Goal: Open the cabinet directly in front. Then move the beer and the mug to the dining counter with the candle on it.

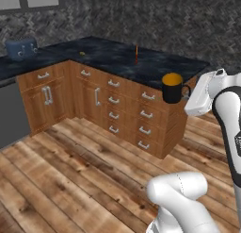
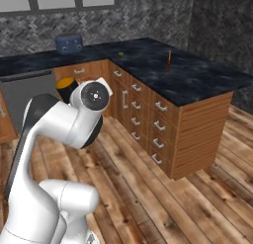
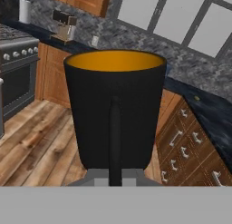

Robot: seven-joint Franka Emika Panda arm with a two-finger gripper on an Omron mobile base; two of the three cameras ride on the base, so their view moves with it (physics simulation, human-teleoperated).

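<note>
Mug (image 3: 115, 109): nearest to the hand camera, upright, black outside and yellow-orange inside, loop handle turned to the camera. In the left base view the mug (image 1: 172, 88) is in the air just in front of the near corner of the counter, not resting on it.
Gripper (image 3: 115, 177): clenched on the mug; the finger tips are hidden under it.
Counter (image 1: 155, 71): long black marbled top over brown drawers with silver handles.
Candle (image 1: 136, 54): thin, orange-red, upright near the middle of the counter top, well apart from the mug.
Toaster (image 1: 21, 49): blue, on the far counter by the wall.
</note>
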